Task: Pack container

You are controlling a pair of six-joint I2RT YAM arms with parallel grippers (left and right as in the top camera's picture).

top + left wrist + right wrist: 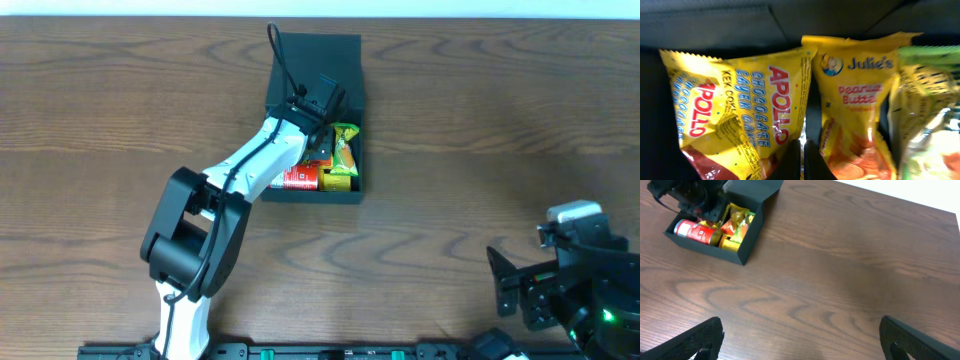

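The left arm (pixel 262 155) wears a white shell on its long link. A bulky black joint housing (pixel 190 235) sits at 7 o'clock in the overhead view, with another white link below it. A thin black cable (pixel 279 60) loops off the black wrist. The left hand (pixel 802 159) ends in dark matte fingertips. The right arm (pixel 585 285), at 5 o'clock, is black with a pale grey block (pixel 575 212) and a small green light (pixel 606 317). The right hand (pixel 800 330) has broad black fingers (pixel 695 340).

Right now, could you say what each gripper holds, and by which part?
The right gripper is open and empty; whether the left gripper pinches the Apollo packet cannot be told.
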